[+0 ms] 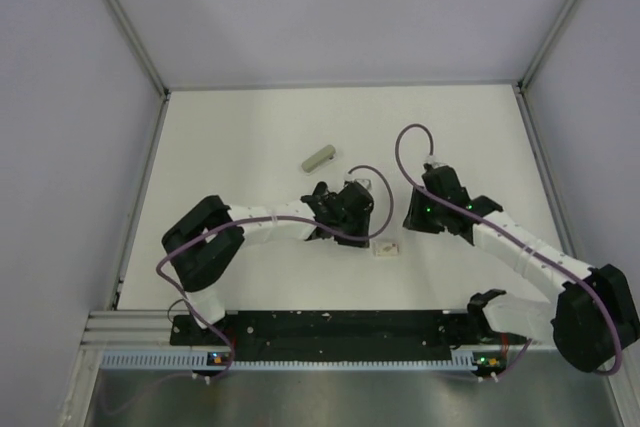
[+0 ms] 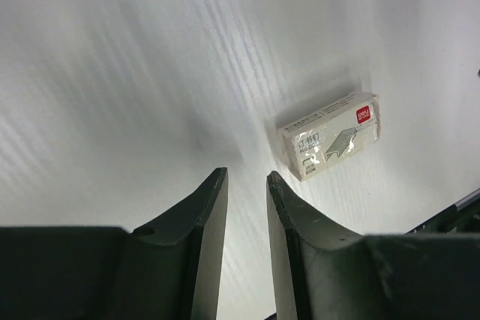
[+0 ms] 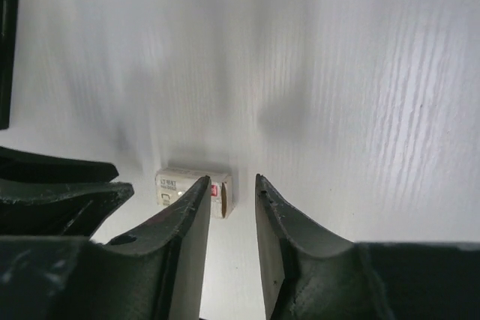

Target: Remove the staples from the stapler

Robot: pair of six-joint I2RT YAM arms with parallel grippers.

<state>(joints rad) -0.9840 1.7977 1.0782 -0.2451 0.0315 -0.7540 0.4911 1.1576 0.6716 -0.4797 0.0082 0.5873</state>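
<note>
As far as the pictures show, the task is at best in its opening stage, and I cannot confirm any part of it as done. The left gripper [image 2: 246, 177] hangs low over the white table [image 1: 250, 127] near the middle of the top view. Its fingers are a narrow gap apart with nothing between them. The right gripper [image 3: 231, 179] sits just to the right of centre in the same state, slightly parted and empty. Between the two, a little below centre, lies a small white box [image 1: 386, 248] printed with a staple drawing. It is closed and neither tool touches it. A pale green stapler [image 1: 318, 159] rests apart, up and left of the left gripper. On the dark bulk of the left wrist at the centre of the top view, a small grey glint shows, too small to identify. Black shapes at the left edge of the right wrist view could be the other arm. No loose strip of staples shows on the table, so I judge that opening the stapler and drawing the staples out both remain to be done.
</note>
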